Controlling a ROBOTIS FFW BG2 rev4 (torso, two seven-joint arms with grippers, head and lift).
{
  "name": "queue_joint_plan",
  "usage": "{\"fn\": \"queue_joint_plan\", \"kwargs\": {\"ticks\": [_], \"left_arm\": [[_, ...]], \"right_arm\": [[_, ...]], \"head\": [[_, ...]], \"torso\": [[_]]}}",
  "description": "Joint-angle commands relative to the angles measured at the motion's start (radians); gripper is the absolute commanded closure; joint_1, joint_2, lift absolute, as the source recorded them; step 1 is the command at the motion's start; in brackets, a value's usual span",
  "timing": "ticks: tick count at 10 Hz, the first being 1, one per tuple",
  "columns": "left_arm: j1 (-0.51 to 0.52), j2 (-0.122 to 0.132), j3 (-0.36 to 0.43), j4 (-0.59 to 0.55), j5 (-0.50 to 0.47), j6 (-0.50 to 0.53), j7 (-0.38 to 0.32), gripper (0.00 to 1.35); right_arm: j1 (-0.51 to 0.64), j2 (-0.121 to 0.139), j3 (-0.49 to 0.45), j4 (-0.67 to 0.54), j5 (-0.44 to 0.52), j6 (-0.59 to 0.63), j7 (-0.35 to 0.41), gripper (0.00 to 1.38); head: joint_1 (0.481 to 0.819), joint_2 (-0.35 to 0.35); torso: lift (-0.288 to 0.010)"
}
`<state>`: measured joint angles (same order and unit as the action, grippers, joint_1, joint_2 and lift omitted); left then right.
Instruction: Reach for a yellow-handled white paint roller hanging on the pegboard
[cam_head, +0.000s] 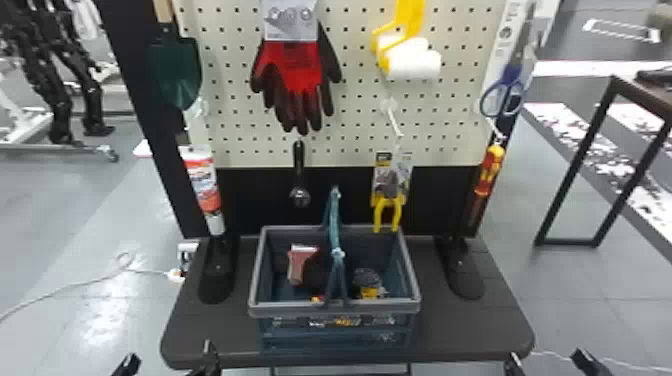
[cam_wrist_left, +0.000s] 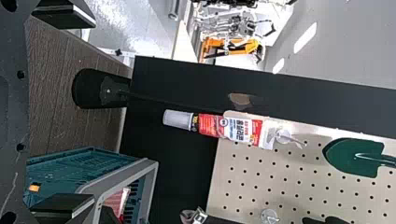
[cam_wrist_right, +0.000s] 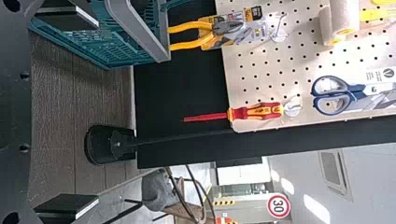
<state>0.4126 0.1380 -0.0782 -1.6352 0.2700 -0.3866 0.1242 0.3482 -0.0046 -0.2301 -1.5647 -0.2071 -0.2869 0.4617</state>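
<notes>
"Black jaws first: how do they stand?"

"Wide apart on both the left gripper (cam_head: 167, 357) and the right gripper (cam_head: 548, 361), each with only air between."

"And the counts?"

"Two grippers, one basket (cam_head: 285, 310), one trowel (cam_head: 175, 70), one tube (cam_head: 202, 182), one wrench (cam_head: 300, 195), one pair of gloves (cam_head: 300, 65), one pair of pliers (cam_head: 387, 212), one pair of scissors (cam_head: 505, 92), one screwdriver (cam_head: 489, 167). White rolls, I make it two, close together, with yellow at their ends."

"So where's the roller (cam_head: 415, 65)?"

"High on the pegboard (cam_head: 235, 100), between the gloves and the scissors. It's well beyond both sets of jaws and above them, on the robot's left of the right gripper and right of the left gripper. Neither touches it."
</notes>
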Motion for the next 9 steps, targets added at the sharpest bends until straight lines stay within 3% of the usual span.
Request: {"fn": "queue_joint_plan", "kwargs": {"ticks": [1, 9], "left_arm": [[0.000, 0.000, 0.000, 0.000, 0.000, 0.000, 0.000, 0.00], [0.000, 0.000, 0.000, 0.000, 0.000, 0.000, 0.000, 0.00]], "right_arm": [[0.000, 0.006, 0.000, 0.000, 0.000, 0.000, 0.000, 0.00], [0.000, 0.006, 0.000, 0.000, 0.000, 0.000, 0.000, 0.00]], "head": [[0.549, 0.000], [0.549, 0.000]], "torso": [[-0.100], [-0.100]]}}
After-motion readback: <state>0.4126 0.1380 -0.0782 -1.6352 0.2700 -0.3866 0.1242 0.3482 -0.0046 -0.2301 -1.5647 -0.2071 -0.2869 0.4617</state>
